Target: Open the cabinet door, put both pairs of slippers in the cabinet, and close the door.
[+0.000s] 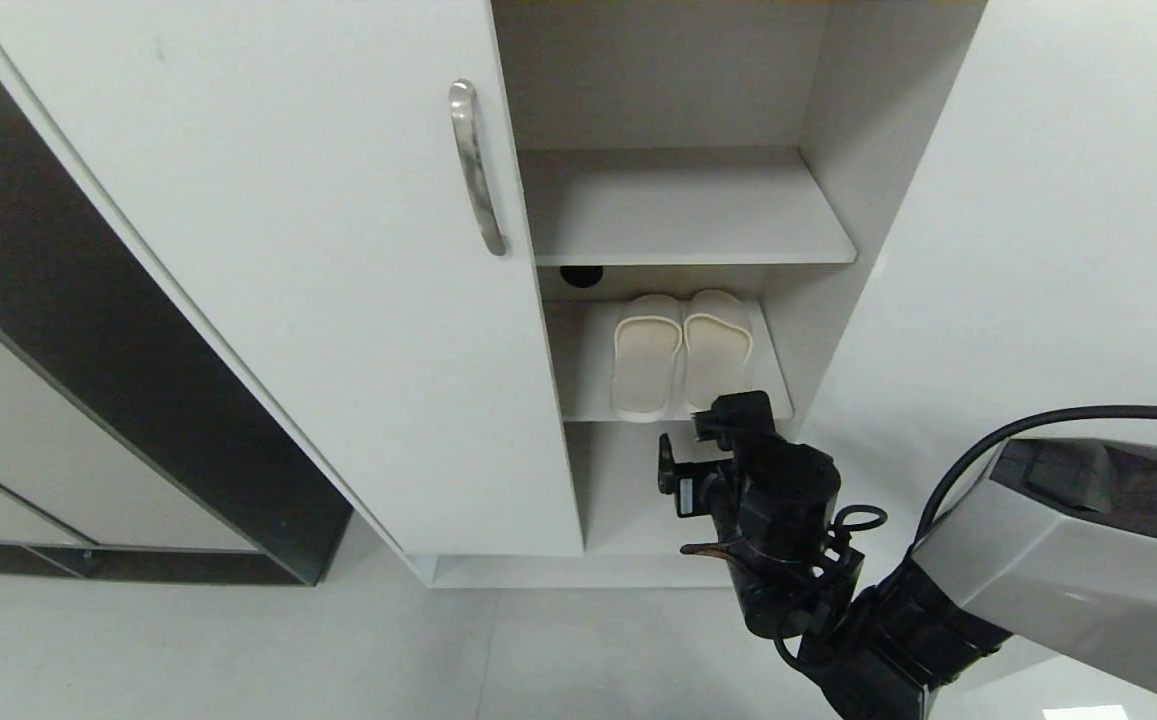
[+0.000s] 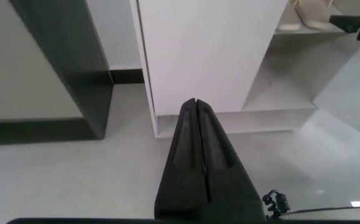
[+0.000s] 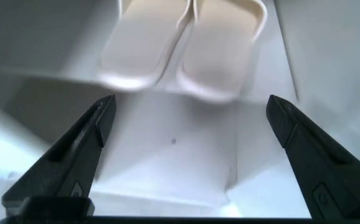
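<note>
Starting closest in: got the left hand [image 2: 195, 107] hanging over the pale floor [image 2: 74, 168], well back from the cabinet [image 2: 230, 121]. Pressed flat shut, nothing pinched in it.

Next up, got the right hand [image 1: 703, 435] parked just in front of the open compartment, about level with the front edge of the middle shelf [image 1: 593, 375] and above the bottom compartment [image 1: 628, 490]. Spread wide open, gripping nothing, and clear of the slippers [image 1: 683, 350]. From the right wrist view, can see the two black fingers [image 3: 86, 143] standing far apart, framing the shelf edge.

Then the shoes themselves: just one cream pair, lying side by side on that middle shelf, soles down, long way running front to back, inner sides touching or very nearly so. Sitting towards the right half of the shelf.

Further back, spotted a dark round hole [image 1: 581, 275] in the rear wall, tucked right under the upper shelf [image 1: 683, 205].

Left of the opening, got a white cabinet door [image 1: 288, 250] with a curved metal handle [image 1: 476, 165] along its right edge. On the other side, another big white panel [image 1: 1038, 200]; no telling whether swung-out door or side wall.
</note>
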### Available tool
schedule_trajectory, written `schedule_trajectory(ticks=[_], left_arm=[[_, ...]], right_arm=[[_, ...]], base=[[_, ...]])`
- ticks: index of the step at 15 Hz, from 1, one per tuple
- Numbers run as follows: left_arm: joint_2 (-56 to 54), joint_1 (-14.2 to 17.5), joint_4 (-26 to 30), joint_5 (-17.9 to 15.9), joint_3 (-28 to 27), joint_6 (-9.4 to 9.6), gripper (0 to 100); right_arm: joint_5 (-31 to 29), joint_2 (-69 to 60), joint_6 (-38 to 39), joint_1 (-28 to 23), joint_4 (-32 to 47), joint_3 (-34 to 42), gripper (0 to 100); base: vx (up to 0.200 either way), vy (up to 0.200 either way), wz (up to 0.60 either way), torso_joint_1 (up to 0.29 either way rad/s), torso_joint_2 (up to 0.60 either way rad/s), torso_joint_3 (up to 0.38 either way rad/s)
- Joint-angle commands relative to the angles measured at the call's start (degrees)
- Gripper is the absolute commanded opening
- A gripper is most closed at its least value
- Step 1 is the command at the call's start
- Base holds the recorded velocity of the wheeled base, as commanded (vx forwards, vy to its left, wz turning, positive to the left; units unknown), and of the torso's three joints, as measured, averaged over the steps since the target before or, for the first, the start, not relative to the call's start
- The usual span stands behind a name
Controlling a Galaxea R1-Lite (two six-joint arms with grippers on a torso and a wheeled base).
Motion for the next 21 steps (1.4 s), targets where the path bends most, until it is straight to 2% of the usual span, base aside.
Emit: schedule_trajectory(ticks=[1,4,11,21], left_arm=[[0.09,-0.01,-0.09,0.08,0.00,0.23,0],[0.00,-0.01,-0.09,0.25,0.00,-0.38,0],[0.00,-0.01,-0.09,0.16,0.00,-0.29,0],[0.00,-0.01,-0.09,0.43,0.00,-0.12,0]], right_arm=[[0.00,0.51,-0.02,0.04,-0.11,0.10,100],[0.08,0.51,-0.02,-0.05,-0.11,-0.07,100],[0.08,0.77,0.24,-0.05,-0.20,0.10,100],[0.35,0.95,1.39,-0.23,-0.20,0.63,100]], base=[[-0.200,0.000,0.00,-0.002,0.00,0.002],[0.000,0.000,0.00,0.000,0.00,0.000],[0.000,0.000,0.00,0.000,0.00,0.000],[0.000,0.000,0.00,0.001,0.00,0.159]])
